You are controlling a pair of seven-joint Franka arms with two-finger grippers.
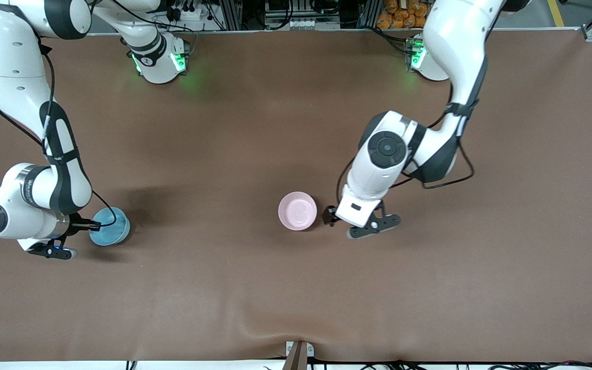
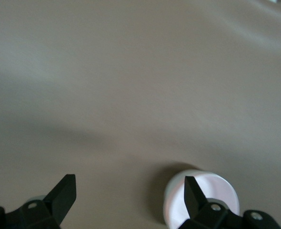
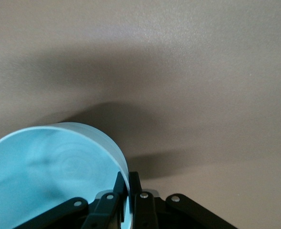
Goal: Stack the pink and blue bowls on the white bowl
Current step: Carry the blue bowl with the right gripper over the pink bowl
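At the right arm's end of the table (image 1: 296, 288), the right gripper (image 3: 127, 188) is clenched on the rim of the blue bowl (image 1: 109, 226), one finger inside the wall and one outside, seen clearly in the right wrist view. The blue bowl (image 3: 50, 176) sits upright, open side up, with the gripper at the edge of it that faces the right arm's end of the table. Can't tell whether the bowl is lifted off the cloth or resting on it.

Near the middle of the table, the left gripper (image 1: 334, 216) is high above the cloth, just beside the pink bowl (image 1: 297, 210), on the bowl's side toward the left arm's end. Its fingers (image 2: 63, 193) are spread wide, released, gripping nothing. In the left wrist view the pink bowl (image 2: 212, 188) shows next to one fingertip, not between the two; the fingertip is not touching the bowl, but how far off it is, can't tell.

Pink bowl upright, open side up. There seems to be a paler, whitish outer wall under the pink in the left wrist view, but can't tell if that is a second bowl. Pink and blue bowls are well apart. Brown cloth covers the table.
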